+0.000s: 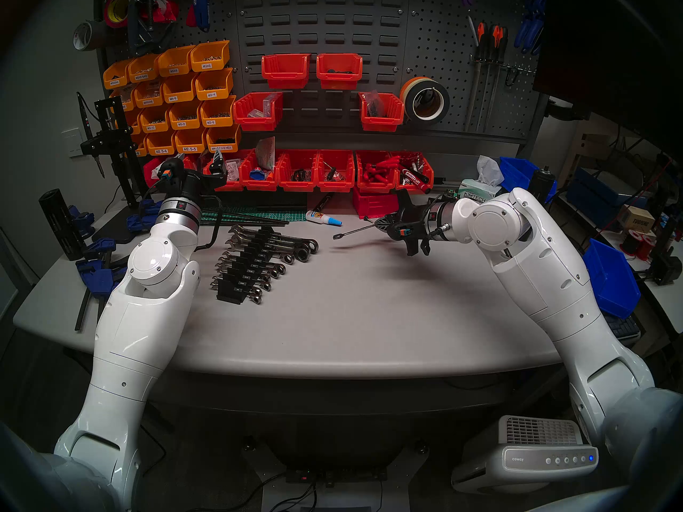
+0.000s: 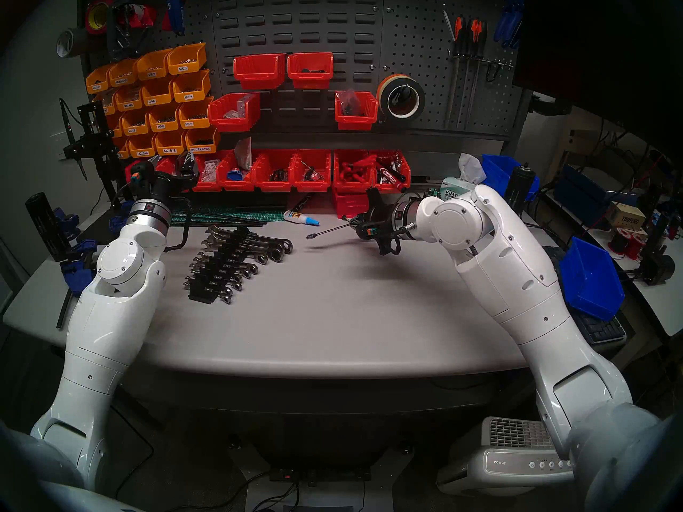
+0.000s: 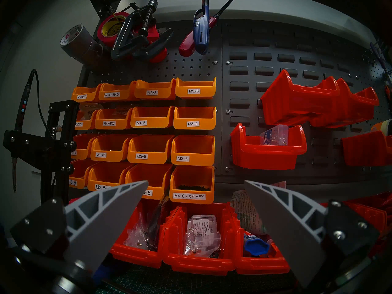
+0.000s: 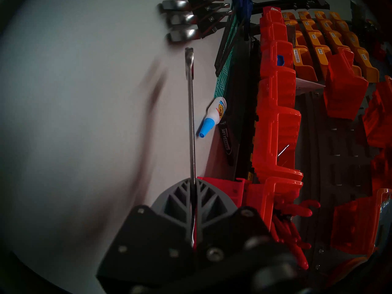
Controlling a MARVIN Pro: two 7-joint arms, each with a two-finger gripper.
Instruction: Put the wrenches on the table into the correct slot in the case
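Head stereo pair: high, looking down-fwd over table [image 1: 332, 326] to pegboard [image 1: 325, 31], near-identical. L wrist cam: close, facing orange bins [image 3: 152, 138] on back wall. R wrist cam: rolled sideways, low over table, shares glue bottle [image 4: 214, 115] w/ head views.

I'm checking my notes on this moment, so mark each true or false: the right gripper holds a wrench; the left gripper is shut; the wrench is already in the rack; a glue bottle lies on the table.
1. The right gripper holds a wrench: true.
2. The left gripper is shut: false, it is open and empty.
3. The wrench is already in the rack: false, it is held above the table.
4. A glue bottle lies on the table: true.
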